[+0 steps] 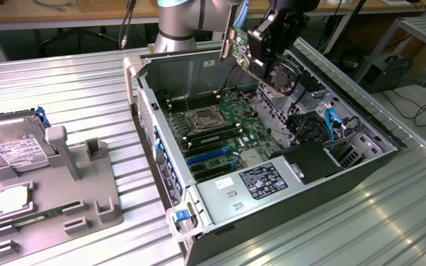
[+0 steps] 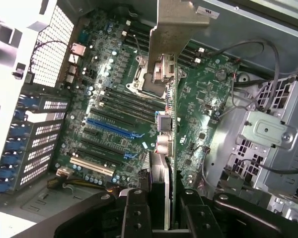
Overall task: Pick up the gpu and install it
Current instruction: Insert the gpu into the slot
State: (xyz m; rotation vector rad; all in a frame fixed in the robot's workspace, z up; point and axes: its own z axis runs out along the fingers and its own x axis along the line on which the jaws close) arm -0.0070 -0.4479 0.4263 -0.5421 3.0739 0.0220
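Note:
My gripper [image 1: 272, 34] is shut on the gpu [image 1: 266, 62] and holds it in the air above the open computer case [image 1: 161, 166]. The card hangs tilted, its round black fan [image 1: 283, 76] facing the exterior view's right and its pale metal bracket strip [image 1: 230, 32] at the upper end. In the wrist view the gpu [image 2: 168, 124] runs edge-on away from my gripper [image 2: 166, 210], the black fingers [image 2: 135, 214] clamping it on both sides, with the bracket [image 2: 181, 27] at the far end. Below lies the green motherboard [image 2: 114, 99] with a blue slot [image 2: 111, 128].
A grey fixture tray [image 1: 87, 194] at the exterior view's left carries a silver hard drive [image 1: 17, 147], a processor chip [image 1: 9, 200] and a green memory stick [image 1: 42, 216]. Inside the case sit a power supply [image 1: 261, 182], drive cages [image 2: 268, 131] and loose cables [image 1: 331, 124].

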